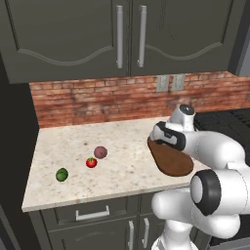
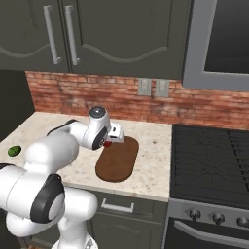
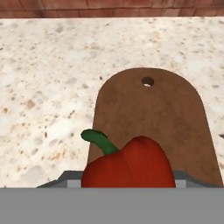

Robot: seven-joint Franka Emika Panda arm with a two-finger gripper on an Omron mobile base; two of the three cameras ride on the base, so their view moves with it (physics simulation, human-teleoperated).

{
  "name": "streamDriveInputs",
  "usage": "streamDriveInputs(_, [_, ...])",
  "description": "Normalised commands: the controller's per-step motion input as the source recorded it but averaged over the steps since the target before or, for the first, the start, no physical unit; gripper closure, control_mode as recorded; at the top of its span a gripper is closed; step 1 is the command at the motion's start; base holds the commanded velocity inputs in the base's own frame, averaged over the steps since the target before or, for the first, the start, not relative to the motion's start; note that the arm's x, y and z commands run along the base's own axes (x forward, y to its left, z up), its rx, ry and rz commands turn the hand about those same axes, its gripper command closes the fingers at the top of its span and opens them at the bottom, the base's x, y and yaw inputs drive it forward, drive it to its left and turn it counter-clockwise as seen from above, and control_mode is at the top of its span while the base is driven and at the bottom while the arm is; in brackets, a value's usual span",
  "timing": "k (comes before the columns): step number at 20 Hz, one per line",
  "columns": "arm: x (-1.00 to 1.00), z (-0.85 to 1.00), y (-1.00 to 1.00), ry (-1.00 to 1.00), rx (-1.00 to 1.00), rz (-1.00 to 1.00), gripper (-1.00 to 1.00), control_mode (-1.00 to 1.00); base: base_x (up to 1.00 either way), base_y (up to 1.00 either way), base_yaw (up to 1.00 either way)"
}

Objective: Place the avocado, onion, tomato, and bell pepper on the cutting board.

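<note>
Red bell pepper (image 3: 129,164), bottom cut off

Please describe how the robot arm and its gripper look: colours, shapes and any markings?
The arm is made of glossy white rounded segments, joined by thick cylinder joints with dark grey to black bands. A round cap with a dark centre tops the wrist joint. The gripper is a small white boxy block with dark details. No cables or lettering are visible.

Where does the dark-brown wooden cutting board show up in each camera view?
Left base view: dark-brown wooden cutting board right of centre, partly behind the arm.
Right base view: centre, beside the stove.
Hand view: centre-right, hanging hole at top.
Shared landmark: red brick backsplash.
</note>
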Motion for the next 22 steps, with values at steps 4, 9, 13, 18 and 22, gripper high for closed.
streamDriveInputs(4, [0.12, -0.16, -0.03, 0.0, 0.0, 0.0, 1.0, -1.0, 0.0, 0.0, 0.0])
streamDriveInputs(9, [0.13, -0.15, -0.11, 0.0, 0.0, 0.0, 1.0, -1.0, 0.0, 0.0, 0.0])
streamDriveInputs(13, [0.17, -0.17, -0.1, 0.0, 0.0, 0.0, 1.0, -1.0, 0.0, 0.0, 0.0])
streamDriveInputs(18, [0.19, -0.17, -0.06, 0.0, 0.0, 0.0, 1.0, -1.0, 0.0, 0.0, 0.0])
streamDriveInputs(22, [0.12, -0.13, -0.03, 0.0, 0.0, 0.0, 1.0, -1.0, 0.0, 0.0, 0.0])
